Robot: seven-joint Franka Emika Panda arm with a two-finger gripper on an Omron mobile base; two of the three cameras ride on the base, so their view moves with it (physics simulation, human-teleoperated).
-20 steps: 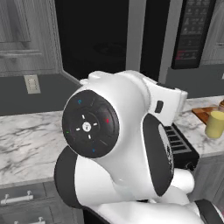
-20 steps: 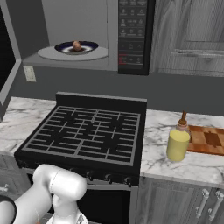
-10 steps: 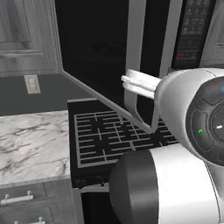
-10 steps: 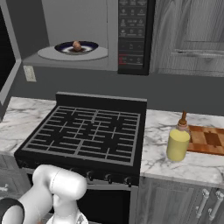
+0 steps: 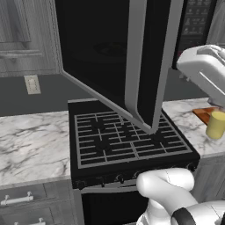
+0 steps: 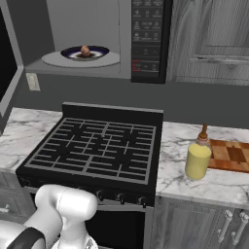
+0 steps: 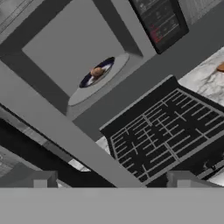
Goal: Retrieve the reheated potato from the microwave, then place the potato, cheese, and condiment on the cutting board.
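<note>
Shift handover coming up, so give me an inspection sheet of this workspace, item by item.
Surface: marble counter on both sides of a black gas stove.
Job's things: potato on a dark plate inside the microwave, door swung wide open; condiment upright at the near end of the cutting board; cheese not made out.
Clutter: nothing seen.
Grippers: gripper open, empty, well back from the microwave.
Cables: nothing seen.
Surroundings: grey cabinets, wall outlet.
</note>
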